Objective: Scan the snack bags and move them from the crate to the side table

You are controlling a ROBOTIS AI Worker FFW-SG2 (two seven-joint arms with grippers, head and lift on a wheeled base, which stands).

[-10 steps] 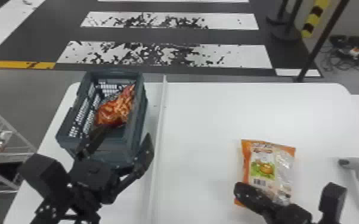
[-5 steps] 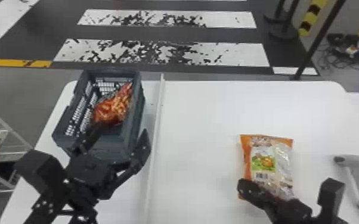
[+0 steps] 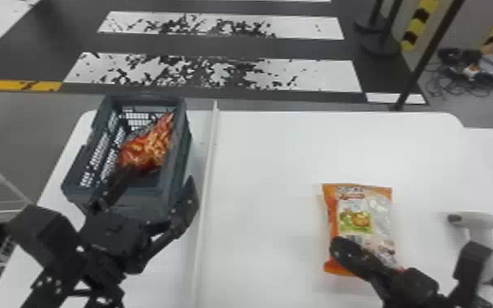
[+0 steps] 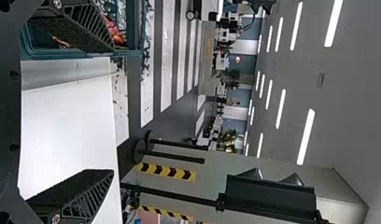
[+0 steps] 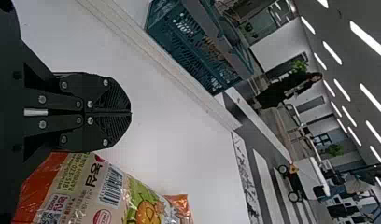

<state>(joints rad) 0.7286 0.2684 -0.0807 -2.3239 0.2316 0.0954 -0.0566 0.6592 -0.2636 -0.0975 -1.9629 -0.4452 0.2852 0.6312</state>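
Moving the right pincer to the orange snack bag on the counter seems to me the step in hand, and it asks for good alignment first. The left pincer (image 3: 160, 176) is spread wide, with nothing between its fingers: one finger is over the near end of the crate, close to the lower end of the red bag, and the other is outside, beside the crate wall. So before any reach into the crate it is better to shift the pincer to the robot's left and forward, until both fingers are above the crate's opening, and only then to lower it. Otherwise, the outer finger could catch the rim or the divider strip (image 3: 206, 184). The bag leans towards the right wall, so probably a softer grip on its thick middle is wise, then a lift straight up, before turning to the counter (image 3: 266, 164). The right pincer (image 5: 131, 113) is pressed together, pinching nothing, near the orange snack bag (image 3: 356, 213), which lies flat on the counter with its barcode (image 5: 111, 185) upward. For its scan, this code should stay uncovered and flat, turned to the scanner (image 3: 477, 223); a careless push of the closed tips might wrinkle the film or slide the bag.
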